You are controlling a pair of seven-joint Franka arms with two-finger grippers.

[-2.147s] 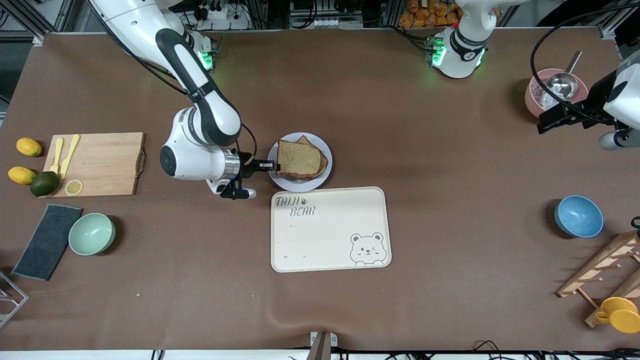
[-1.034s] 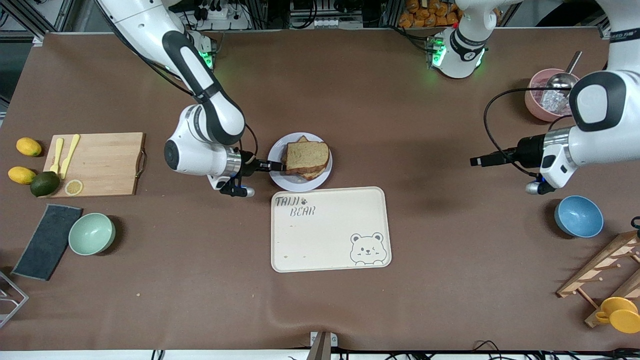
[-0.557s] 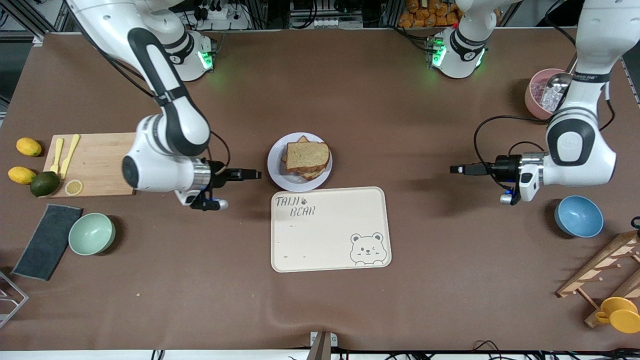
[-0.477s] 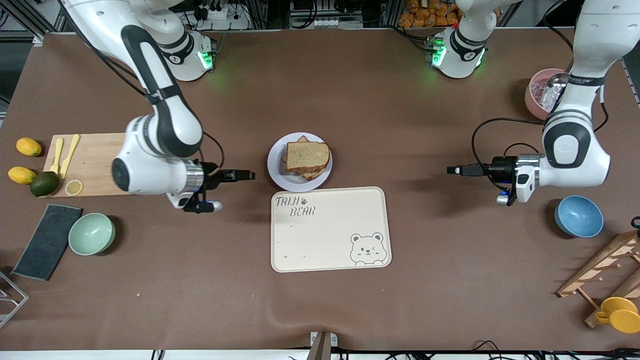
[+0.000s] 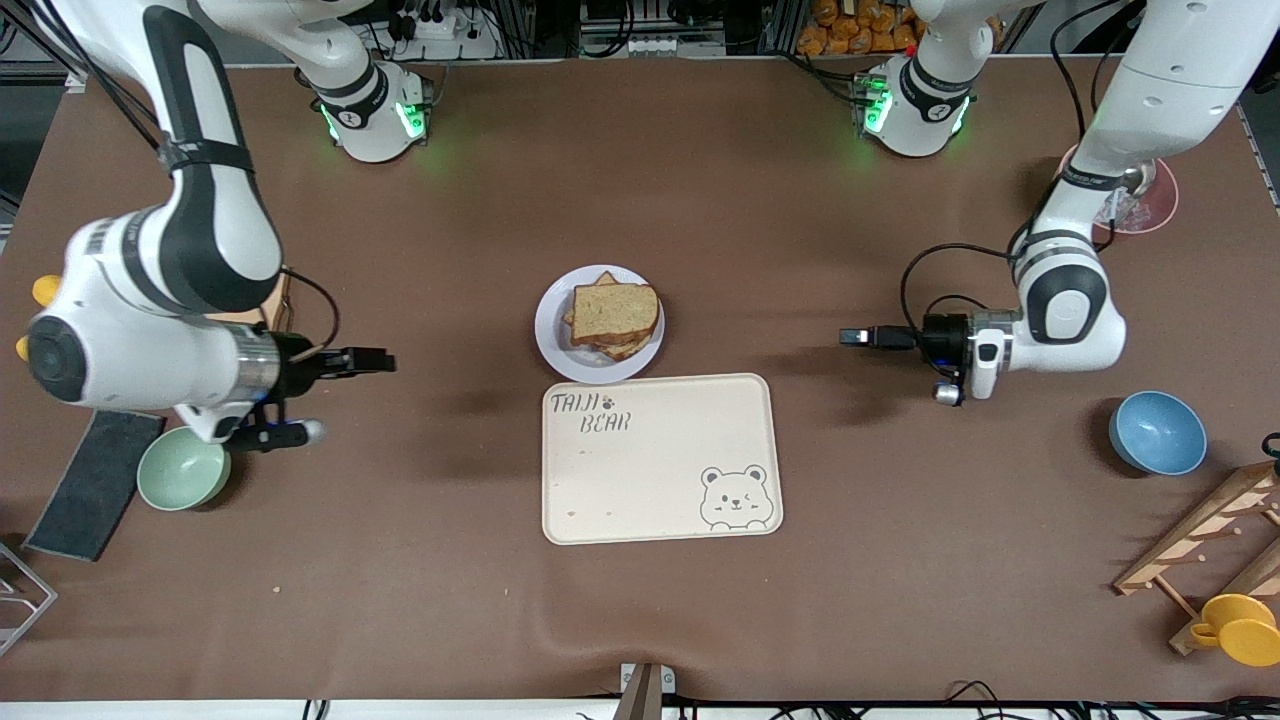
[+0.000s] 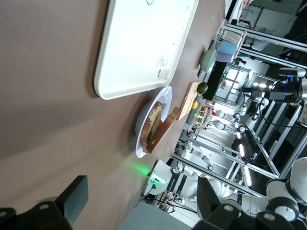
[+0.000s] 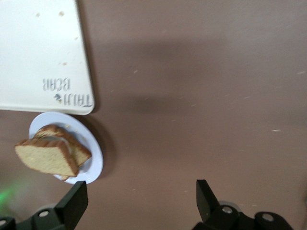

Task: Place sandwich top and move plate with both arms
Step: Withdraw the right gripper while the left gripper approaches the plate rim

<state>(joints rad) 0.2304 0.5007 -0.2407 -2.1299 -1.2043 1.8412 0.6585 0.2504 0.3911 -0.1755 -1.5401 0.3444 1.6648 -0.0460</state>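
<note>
Right gripper (image 5: 375, 358) now well clear of plate (image 5: 548, 345), left gripper (image 5: 855, 337) nearer; fingers wide.

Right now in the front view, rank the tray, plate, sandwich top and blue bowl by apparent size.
1. cream tray, clearly largest.
2. plate.
3. sandwich top and blue bowl: these look about alike, so I would not rank them.

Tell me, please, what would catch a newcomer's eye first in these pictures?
Probably the sandwich top, stacked on the slices on the plate mid-table, just farther from the front camera than the cream bear tray. Flanking it, the right end effector and the left end effector hover open above bare table, pointing toward the plate.
</note>
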